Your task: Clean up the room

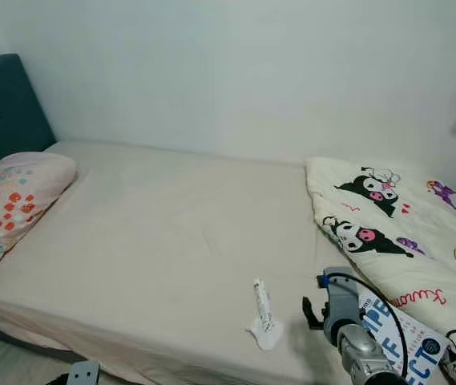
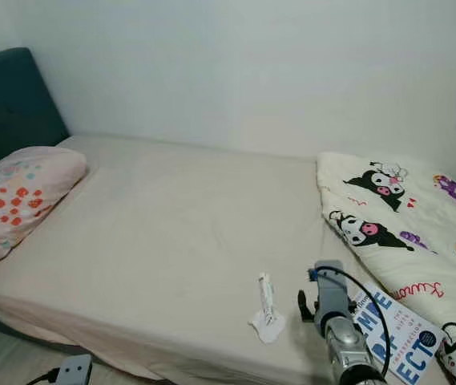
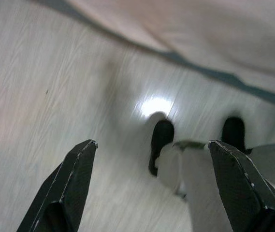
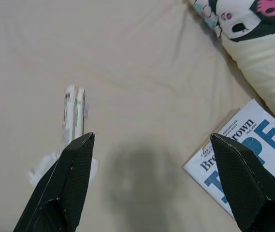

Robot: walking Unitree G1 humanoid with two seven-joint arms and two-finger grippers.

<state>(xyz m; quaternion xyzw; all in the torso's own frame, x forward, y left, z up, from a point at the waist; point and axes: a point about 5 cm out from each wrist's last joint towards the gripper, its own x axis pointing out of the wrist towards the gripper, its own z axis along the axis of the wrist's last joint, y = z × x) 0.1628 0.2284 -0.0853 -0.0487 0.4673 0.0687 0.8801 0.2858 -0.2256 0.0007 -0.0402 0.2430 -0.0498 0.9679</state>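
The white wrapper [image 1: 264,314] lies on the bed [image 1: 155,241] near its front edge. The right hand [image 4: 149,183] hovers over it, fingers spread wide, between wrapper and book [image 1: 404,333]. The left hand [image 3: 151,188] hangs open over the floor [image 3: 40,87].

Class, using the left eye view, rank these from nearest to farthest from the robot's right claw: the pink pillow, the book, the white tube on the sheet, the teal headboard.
1. Book, right beside the right claw, near the cartoon blanket.
2. White tube, to the claw's left on the sheet.
3. Pink pillow, far left end of the bed.
4. Teal headboard, behind the pillow.
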